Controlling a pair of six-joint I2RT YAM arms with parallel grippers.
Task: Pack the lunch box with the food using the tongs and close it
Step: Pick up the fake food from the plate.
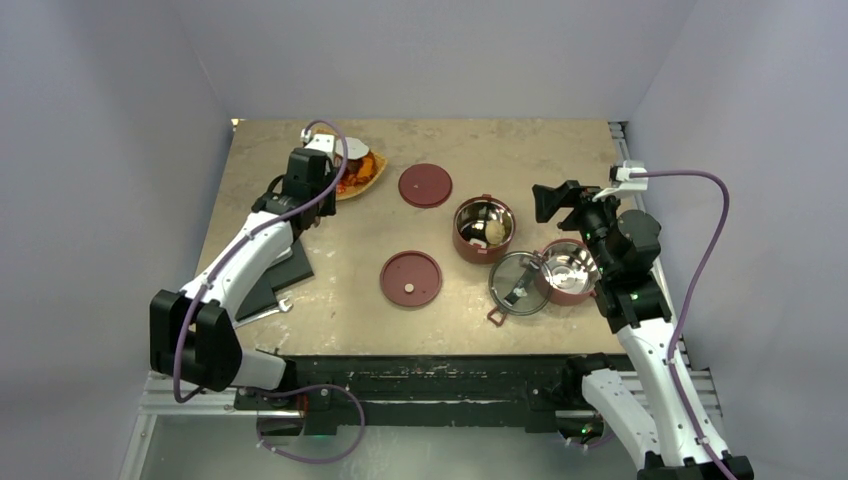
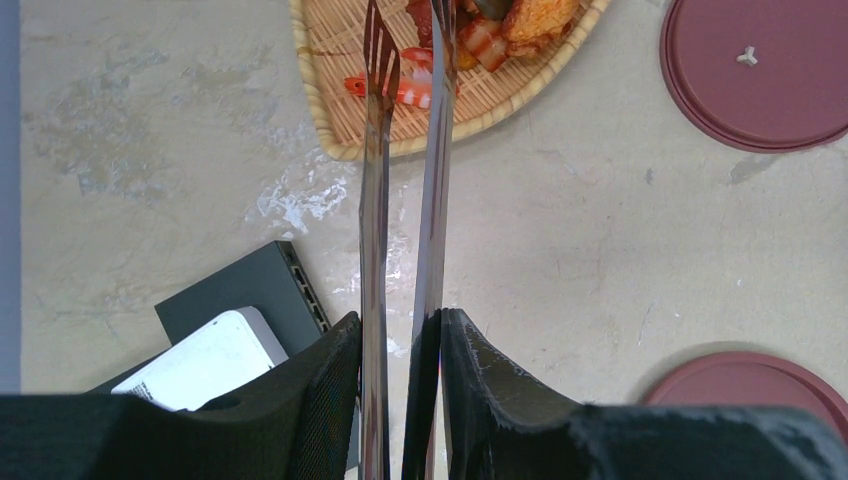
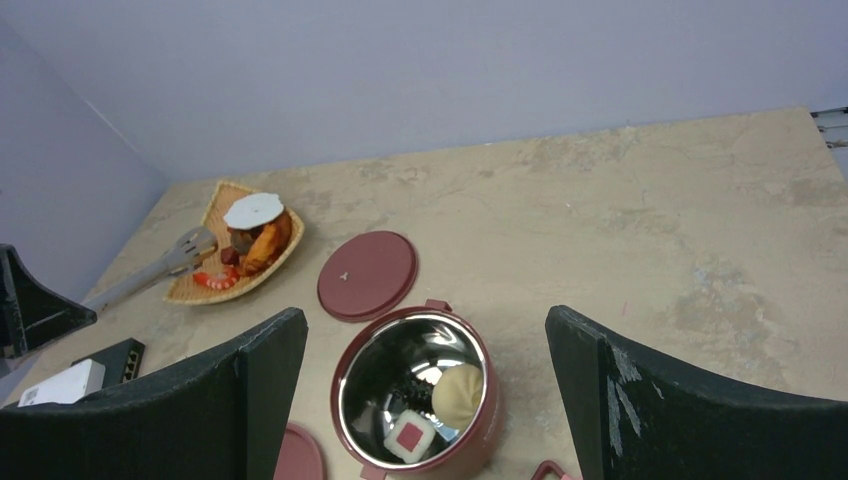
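Gripping the tongs between its two black fingers, the left tool is closed down to a narrow gap on the two slim metal arms, which run almost parallel out of it. Their tips reach over the woven tray, which sits well to the far left of the dark-red bowl near the middle of the desk. The forked tip lies over a red-and-white striped piece; whether the tongs pinch it I cannot tell. More food, orange and red, is piled on the tray, with a flat white slice on top.

That bowl holds a pale round piece and a white square with a red centre. The right tool hangs just right of the bowl, above the desk, its fingers spread wide with nothing between them. A second steel-lined bowl stands close to the first, to its right and nearer the arms. The smoky clear lid lies just on the near side of the first bowl, touching the second. One dark-red disc lid lies just far-left of the bowl, the other disc lid near-left of it. A dark flat box carrying a white device lies far to the bowl's left, under the left arm.
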